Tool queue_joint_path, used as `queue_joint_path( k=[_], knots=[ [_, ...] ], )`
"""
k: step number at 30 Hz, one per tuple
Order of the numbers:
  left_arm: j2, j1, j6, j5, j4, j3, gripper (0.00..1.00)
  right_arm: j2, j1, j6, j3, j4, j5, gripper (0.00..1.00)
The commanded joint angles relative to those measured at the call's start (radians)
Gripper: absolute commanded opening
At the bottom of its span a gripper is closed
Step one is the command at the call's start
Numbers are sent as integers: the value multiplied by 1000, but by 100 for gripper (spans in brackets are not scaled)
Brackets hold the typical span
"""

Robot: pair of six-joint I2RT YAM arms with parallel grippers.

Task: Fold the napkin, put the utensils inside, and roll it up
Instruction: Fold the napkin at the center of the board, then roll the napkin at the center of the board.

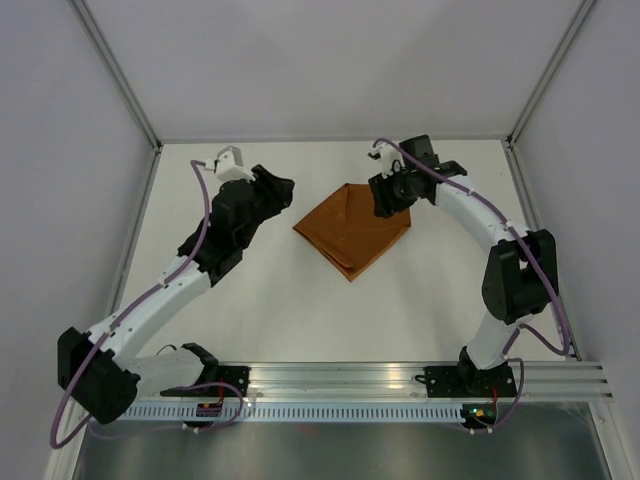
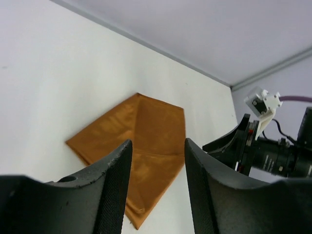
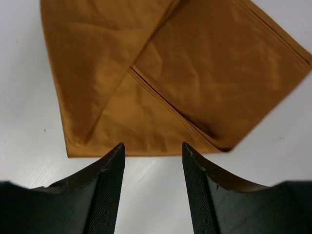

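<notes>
The rust-orange napkin (image 1: 352, 231) lies folded into a diamond shape on the white table, in the middle at the back. It also shows in the left wrist view (image 2: 141, 146) and the right wrist view (image 3: 161, 78), with overlapping folded layers. My left gripper (image 1: 283, 190) is open and empty, just left of the napkin. My right gripper (image 1: 384, 207) is open and empty, at the napkin's right corner, just off its edge in the right wrist view (image 3: 152, 146). The knife is not in view.
The right arm's wrist and camera (image 2: 273, 146) show at the right of the left wrist view. Grey enclosure walls (image 1: 330, 60) surround the table, and a metal rail (image 1: 400, 380) runs along the near edge.
</notes>
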Motion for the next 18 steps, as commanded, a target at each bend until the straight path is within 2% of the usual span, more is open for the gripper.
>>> queue_joint_path(
  k=[1, 5, 10, 18],
  knots=[
    [-94, 34, -69, -190, -251, 3, 54, 40, 128, 65, -17, 114, 129, 56],
    [-177, 94, -46, -184, -314, 31, 54, 60, 265, 71, -58, 210, 244, 56],
    [-185, 134, -2, -152, -337, 89, 55, 155, 417, 77, -49, 257, 405, 56],
    [-160, 175, 28, -91, -332, 115, 57, 242, 540, 108, -7, 280, 528, 55]
  ],
)
